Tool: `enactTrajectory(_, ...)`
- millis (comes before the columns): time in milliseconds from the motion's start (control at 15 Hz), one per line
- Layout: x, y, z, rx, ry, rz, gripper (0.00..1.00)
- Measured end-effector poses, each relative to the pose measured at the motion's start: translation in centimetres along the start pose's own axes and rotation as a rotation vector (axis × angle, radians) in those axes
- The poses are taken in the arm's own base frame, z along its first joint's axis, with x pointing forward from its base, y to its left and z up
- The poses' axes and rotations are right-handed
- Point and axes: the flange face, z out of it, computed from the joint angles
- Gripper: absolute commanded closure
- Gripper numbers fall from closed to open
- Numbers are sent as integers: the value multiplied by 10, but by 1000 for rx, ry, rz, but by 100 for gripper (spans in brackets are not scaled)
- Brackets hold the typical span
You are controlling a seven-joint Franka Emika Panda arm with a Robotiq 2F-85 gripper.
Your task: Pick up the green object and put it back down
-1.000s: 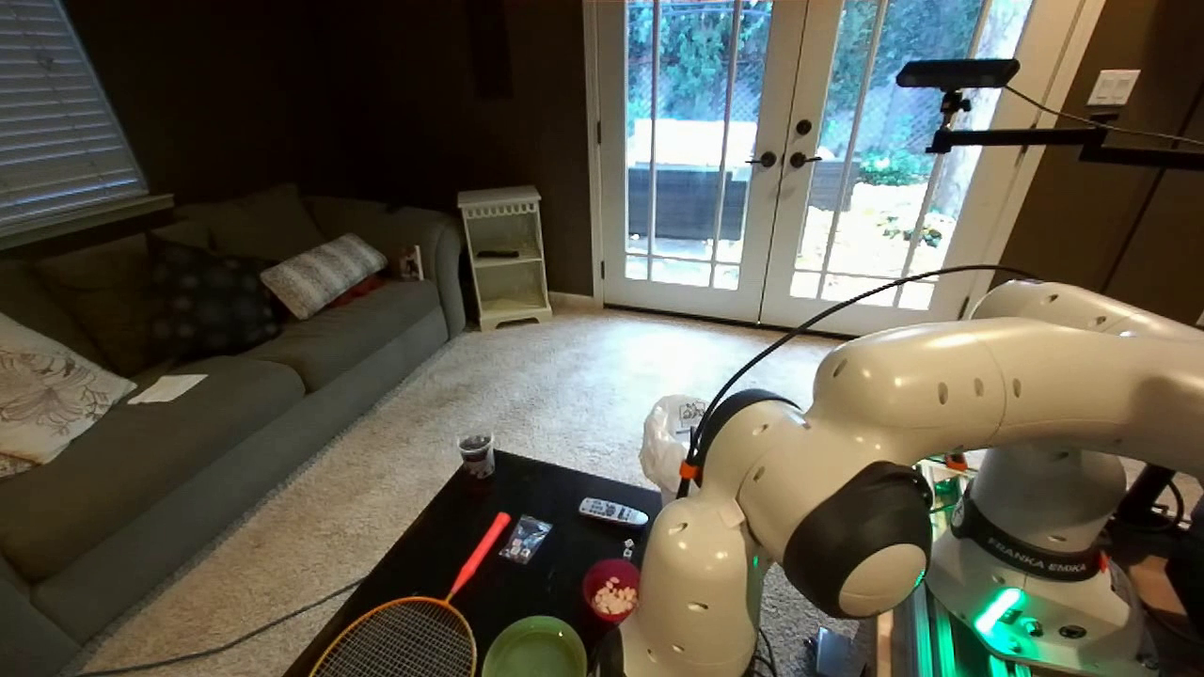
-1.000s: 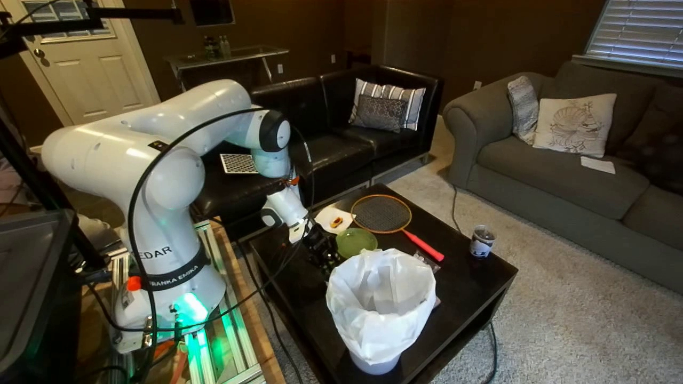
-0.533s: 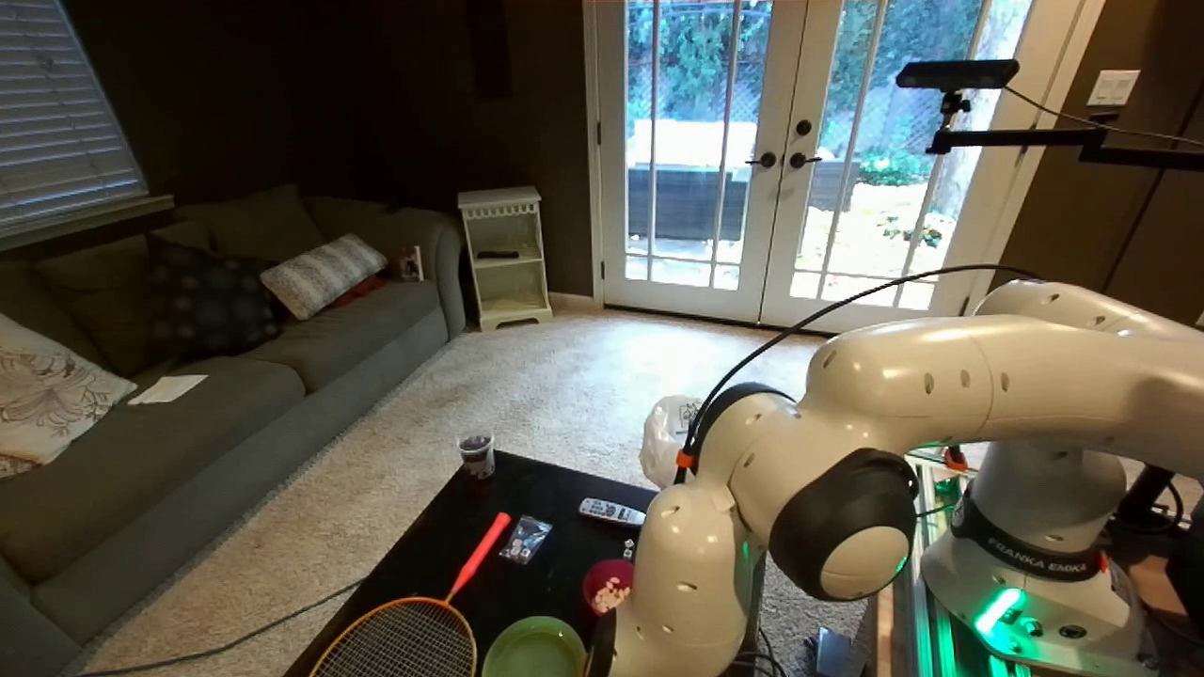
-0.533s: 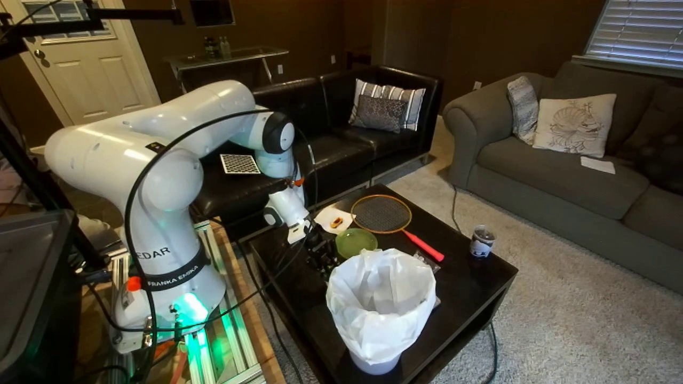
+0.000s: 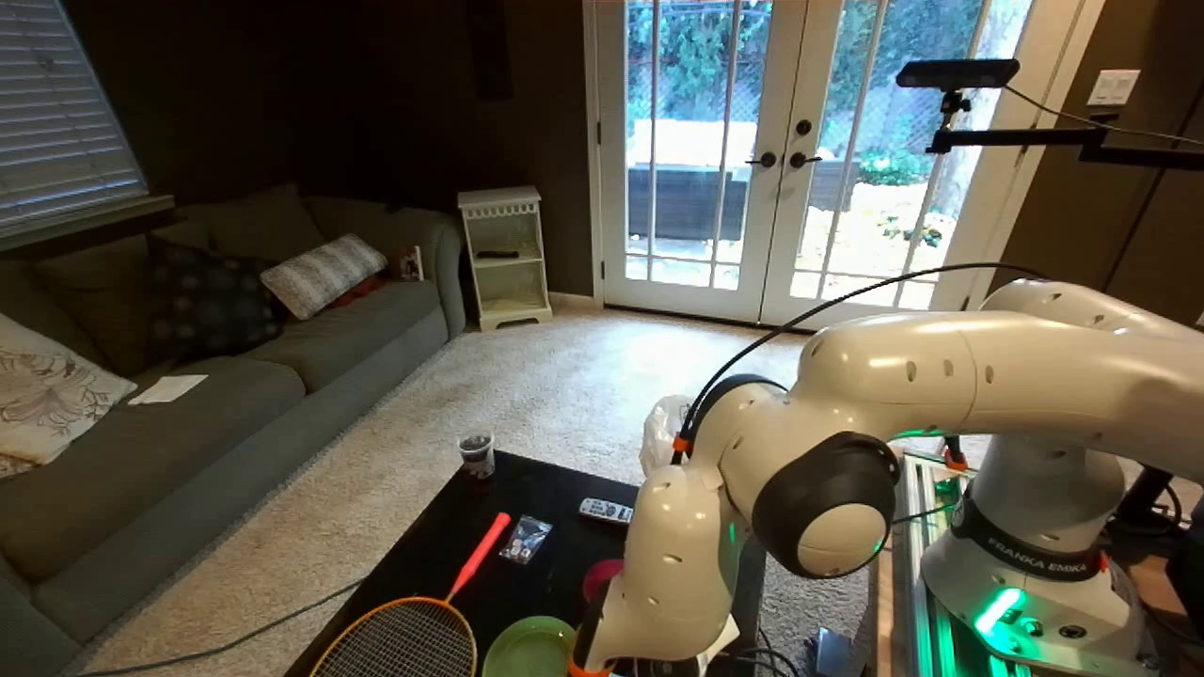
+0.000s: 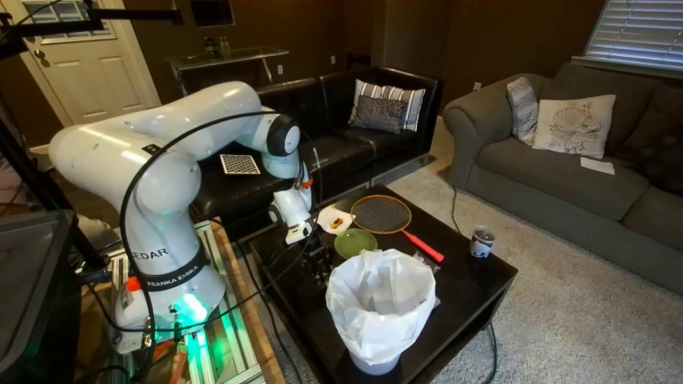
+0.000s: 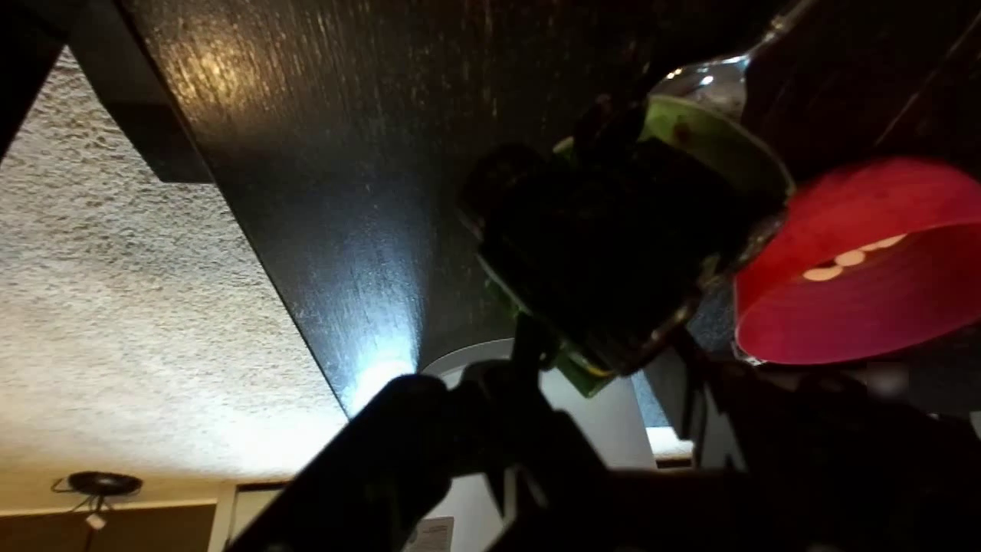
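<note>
Bench [image 6: 469, 282]: dark, grained, beneath me.
Green object [image 7: 716, 146]: past my grip, toward the bench; long axis lost in shadow.
My end effector [image 7: 605, 349]: clamped, it seems, on that green object.
Red bowl [image 7: 851, 215]: just beside; my set-down should avoid it.

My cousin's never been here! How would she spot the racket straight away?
Find the low, dark table in front of the black sofa. From the cup on the table, look towards that sofa and you reach the racket. Unlike its neighbours, it has an orange hoop full of strings and a long pinkish-red handle.
</note>
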Motion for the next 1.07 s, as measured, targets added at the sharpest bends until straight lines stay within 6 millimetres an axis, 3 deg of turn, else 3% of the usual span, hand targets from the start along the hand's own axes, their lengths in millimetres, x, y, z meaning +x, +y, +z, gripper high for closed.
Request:
enactTrajectory(467,14,5,1,-157,1,15,87)
enactTrajectory(800,22,-1,-9,-269,-1,-2,87)
enactTrajectory(867,23,-3,-9,-287,-12,-8,62)
enactTrajectory(1067,25,-10,-9,-321,-60,-22,62)
